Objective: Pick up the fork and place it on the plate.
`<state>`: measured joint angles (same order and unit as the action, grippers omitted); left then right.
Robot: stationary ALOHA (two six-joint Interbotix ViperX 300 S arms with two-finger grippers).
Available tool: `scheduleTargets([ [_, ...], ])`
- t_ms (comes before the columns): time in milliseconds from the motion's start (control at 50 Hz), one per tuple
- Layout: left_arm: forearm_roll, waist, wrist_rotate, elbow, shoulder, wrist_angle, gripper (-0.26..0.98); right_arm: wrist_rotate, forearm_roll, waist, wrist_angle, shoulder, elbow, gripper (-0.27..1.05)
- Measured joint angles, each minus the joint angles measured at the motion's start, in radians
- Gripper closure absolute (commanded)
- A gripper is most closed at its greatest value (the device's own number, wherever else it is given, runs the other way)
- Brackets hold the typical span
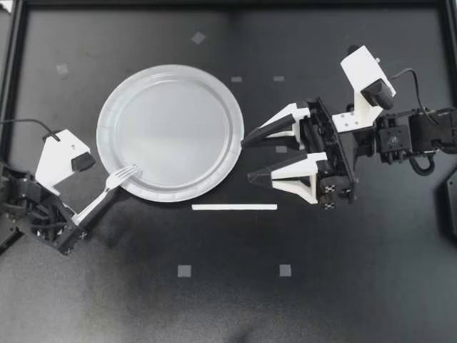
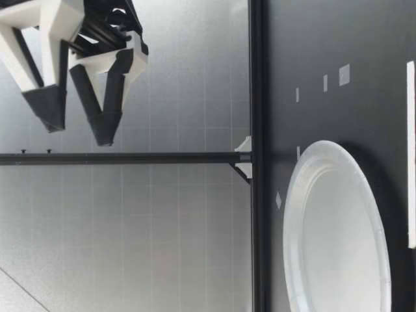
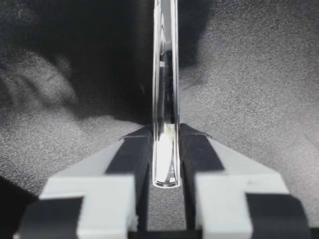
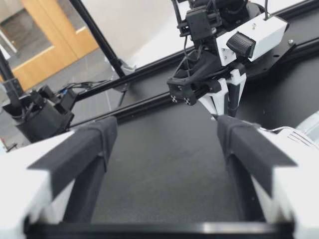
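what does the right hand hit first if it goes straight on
Likely nothing on the table. The plate's rim is just ahead of my right hand. But that hand hangs high above the table, so it should clear it, toward my left hand.

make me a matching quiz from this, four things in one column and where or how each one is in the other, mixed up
1 fork
2 plate
3 right gripper
4 white strip

a open, holding nothing
b flat on the table, clear of the plate
c held in the left gripper, tines over a rim
d under the fork's tines

Pairs: 1-c, 2-d, 3-a, 4-b
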<state>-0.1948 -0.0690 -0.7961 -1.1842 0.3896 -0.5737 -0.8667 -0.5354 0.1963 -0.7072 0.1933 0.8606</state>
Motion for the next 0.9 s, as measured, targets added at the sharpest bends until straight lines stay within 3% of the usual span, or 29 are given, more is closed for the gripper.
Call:
scheduleTargets([
  [320, -0.011, 0.000, 0.000, -0.002, -0.028, 0.029, 0.16, -0.002, 0.000, -0.002, 0.000, 0.000, 0.002, 0.00],
  [900, 0.002, 0.000, 0.014, 0.014, -0.025, 0.084, 0.15, -0.014, 0.000, -0.002, -0.003, -0.002, 0.003, 0.00],
])
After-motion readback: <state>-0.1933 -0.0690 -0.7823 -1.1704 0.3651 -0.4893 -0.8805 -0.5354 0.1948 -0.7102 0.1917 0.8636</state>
